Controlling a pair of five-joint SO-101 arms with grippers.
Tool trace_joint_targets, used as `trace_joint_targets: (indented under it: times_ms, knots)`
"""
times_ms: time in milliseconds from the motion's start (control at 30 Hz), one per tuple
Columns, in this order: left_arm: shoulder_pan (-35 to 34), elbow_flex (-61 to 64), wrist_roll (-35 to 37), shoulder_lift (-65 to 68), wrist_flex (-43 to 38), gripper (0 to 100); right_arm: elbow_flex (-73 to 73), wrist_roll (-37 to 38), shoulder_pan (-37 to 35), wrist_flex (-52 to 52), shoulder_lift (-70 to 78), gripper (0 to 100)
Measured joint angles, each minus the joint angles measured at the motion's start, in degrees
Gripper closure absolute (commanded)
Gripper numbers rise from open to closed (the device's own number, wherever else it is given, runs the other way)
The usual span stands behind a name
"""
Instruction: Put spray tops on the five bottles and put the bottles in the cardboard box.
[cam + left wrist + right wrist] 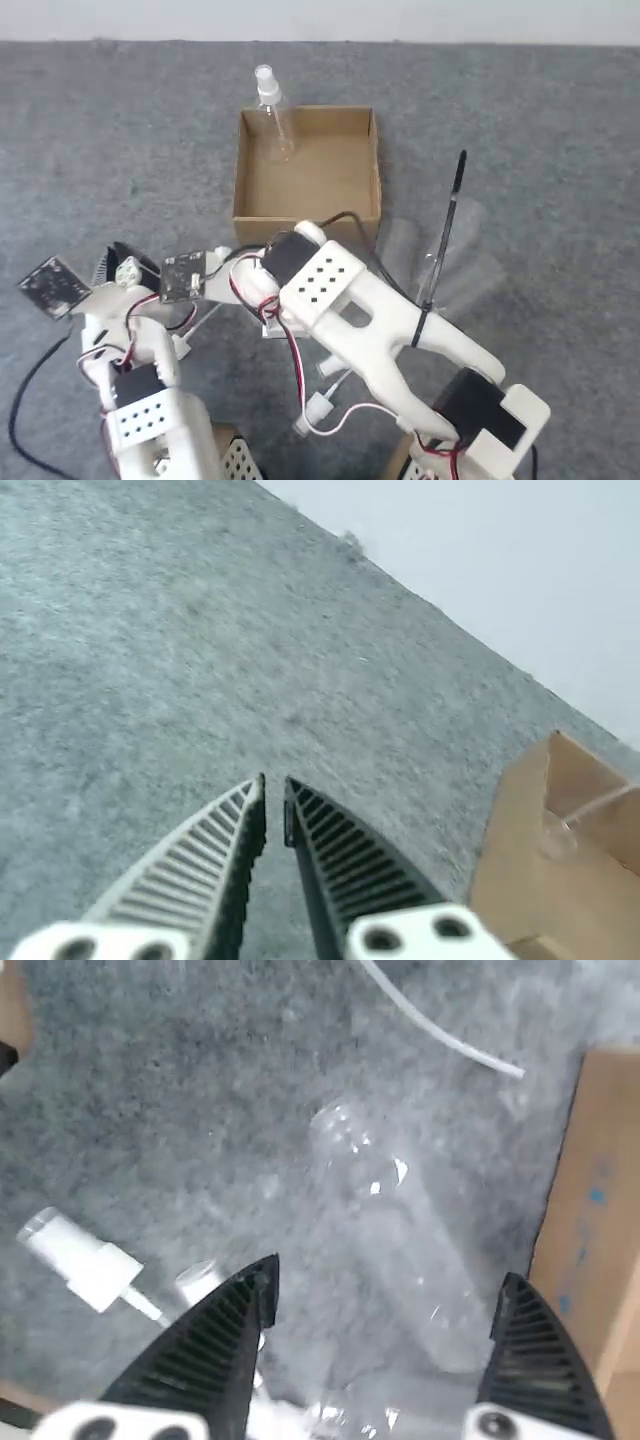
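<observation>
The cardboard box (258,205) stands open at the middle back. One clear bottle with a white spray top (272,110) leans in its back left corner, and the bottle (590,810) and box (540,870) also appear in the left wrist view. My right gripper (390,1280) hangs open over a bare clear bottle (400,1220) lying on the carpet beside the box wall (600,1210). A white spray top (85,1260) lies close by. In the high view the right gripper (245,278) is just in front of the box. My left gripper (275,805) is shut and holds nothing, low at the front left (125,268).
More clear bottles (465,270) lie on the grey carpet to the right of the box, with the thin black tail of a cable tie on my right arm sticking up in front of them. Loose spray tops (315,408) with tubes lie in front between the arms. A white tube (440,1030) lies near the box.
</observation>
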Motion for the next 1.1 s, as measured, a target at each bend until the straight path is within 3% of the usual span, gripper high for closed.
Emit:
trace_joint_targets:
  times_ms: [367,800,1000,1100]
  knots:
    - [-6.59,0.0,0.0,0.0,-3.25,97,11.25,9.32,-0.09,-13.89,0.0,70.9]
    - [-6.86,0.0,0.0,0.0,-3.25,97,8.26,10.2,2.2,-20.48,13.27,71.9]
    - [-6.68,0.0,0.0,0.0,-3.25,97,6.33,10.11,4.75,-19.16,14.15,88.3]
    - [-6.68,0.0,0.0,0.0,-3.25,97,6.33,10.2,5.1,-19.16,14.15,90.5]
